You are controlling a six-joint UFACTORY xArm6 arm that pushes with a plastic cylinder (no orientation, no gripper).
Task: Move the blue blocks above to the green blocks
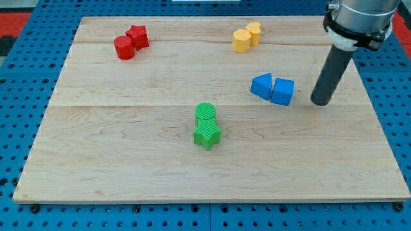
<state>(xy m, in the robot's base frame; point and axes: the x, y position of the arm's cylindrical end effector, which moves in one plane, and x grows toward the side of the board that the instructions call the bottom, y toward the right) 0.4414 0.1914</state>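
Note:
Two blue blocks sit side by side at the board's right middle: a blue wedge-like block and a blue cube, touching. Two green blocks stand near the centre: a green cylinder with a green star-shaped block touching just below it. My tip rests on the board a short way to the right of the blue cube, with a small gap between them. The blue pair lies up and to the right of the green pair.
A red cylinder and a red star-like block sit at the top left. Two yellow blocks sit at the top centre-right. The wooden board lies on a blue pegboard table.

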